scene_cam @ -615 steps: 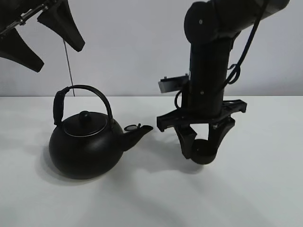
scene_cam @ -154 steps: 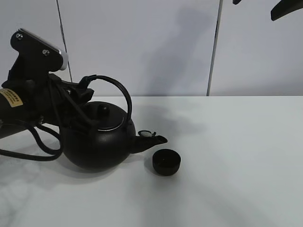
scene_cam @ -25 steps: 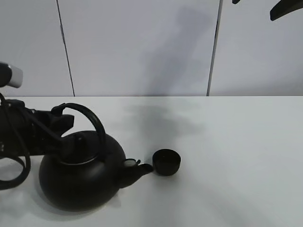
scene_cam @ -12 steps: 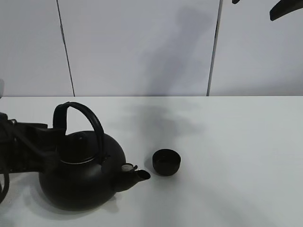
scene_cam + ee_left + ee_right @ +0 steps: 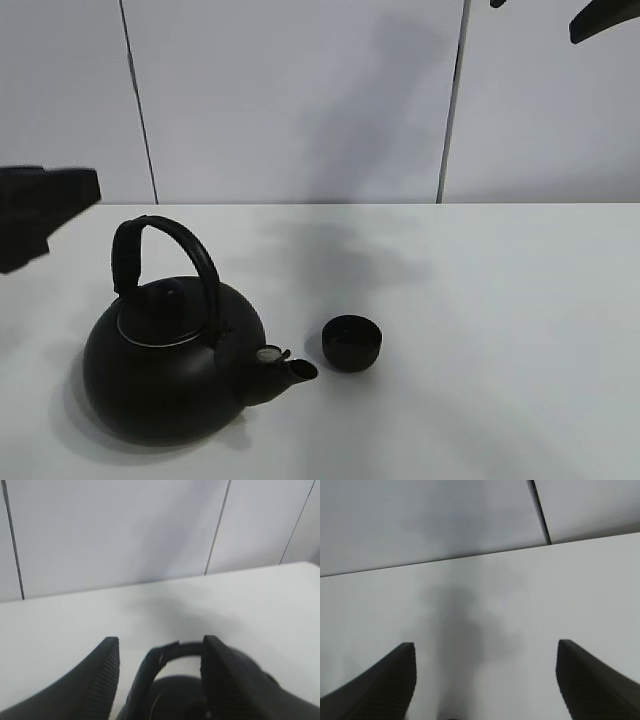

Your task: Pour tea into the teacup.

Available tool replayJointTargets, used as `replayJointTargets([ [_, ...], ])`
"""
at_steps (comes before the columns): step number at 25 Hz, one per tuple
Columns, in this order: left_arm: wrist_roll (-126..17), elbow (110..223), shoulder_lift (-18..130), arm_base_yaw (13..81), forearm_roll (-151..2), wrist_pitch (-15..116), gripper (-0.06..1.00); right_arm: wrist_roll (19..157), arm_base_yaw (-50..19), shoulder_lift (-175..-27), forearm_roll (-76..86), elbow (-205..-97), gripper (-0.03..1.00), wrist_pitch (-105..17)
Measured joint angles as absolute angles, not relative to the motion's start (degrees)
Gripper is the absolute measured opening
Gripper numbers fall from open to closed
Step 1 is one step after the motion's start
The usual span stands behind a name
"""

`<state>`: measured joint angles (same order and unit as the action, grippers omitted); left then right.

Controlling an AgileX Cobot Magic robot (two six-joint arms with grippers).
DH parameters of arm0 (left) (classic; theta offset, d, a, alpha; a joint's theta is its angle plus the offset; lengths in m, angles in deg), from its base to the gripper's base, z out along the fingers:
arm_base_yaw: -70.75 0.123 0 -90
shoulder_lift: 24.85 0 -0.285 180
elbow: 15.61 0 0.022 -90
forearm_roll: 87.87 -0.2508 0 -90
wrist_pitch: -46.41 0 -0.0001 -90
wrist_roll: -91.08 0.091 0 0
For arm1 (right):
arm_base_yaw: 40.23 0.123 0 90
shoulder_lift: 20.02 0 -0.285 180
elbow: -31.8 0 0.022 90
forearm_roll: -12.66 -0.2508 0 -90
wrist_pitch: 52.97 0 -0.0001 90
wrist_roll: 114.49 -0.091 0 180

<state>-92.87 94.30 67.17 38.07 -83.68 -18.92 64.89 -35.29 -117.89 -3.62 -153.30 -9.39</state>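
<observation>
I read the pour as most likely over, though I can't see any tea inside the teacup. It sits upright on the counter, just right of the kettle, whose spout tip is near the cup but not over it. The kettle stands flat on its base with nothing holding it. My left claw hangs spread apart above the kettle handle, gripping nothing. My right claw is wide apart too, high at the far right. What's left, I judge, is only pulling back.
</observation>
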Motion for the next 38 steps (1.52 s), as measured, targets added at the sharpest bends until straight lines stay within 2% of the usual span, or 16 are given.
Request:
replayJointTargets([
  [3,-93.59,95.84,61.14,38.07,-83.68,-15.96,0.38,64.89,-35.29,-117.89,-3.62,-153.30,0.54,-9.39],
  [6,-93.67,101.31,56.39,38.07,-83.68,-3.32,0.38,64.89,-35.29,-117.89,-3.62,-153.30,0.54,-9.39],
  [16,-96.35,128.77,54.54,38.07,-83.68,34.23,0.38,64.89,-35.29,-117.89,-3.62,-153.30,0.54,-9.33],
  [22,-99.84,147.96,58.02,38.20,-83.68,62.47,0.39,64.89,-35.29,-117.89,-3.81,-153.30,0.54,-5.91],
  [29,-103.58,171.39,73.69,39.10,-81.48,90.79,0.56,64.89,-35.29,-117.89,-4.33,-153.30,0.54,3.97],
  [33,-103.70,178.48,80.23,39.10,-77.22,97.64,0.59,64.89,-35.29,-117.89,-4.33,-153.30,0.54,9.49],
  [38,-103.76,179.60,82.36,39.10,-74.73,99.31,0.59,64.89,-35.29,-117.89,-4.33,-153.30,0.54,13.65],
])
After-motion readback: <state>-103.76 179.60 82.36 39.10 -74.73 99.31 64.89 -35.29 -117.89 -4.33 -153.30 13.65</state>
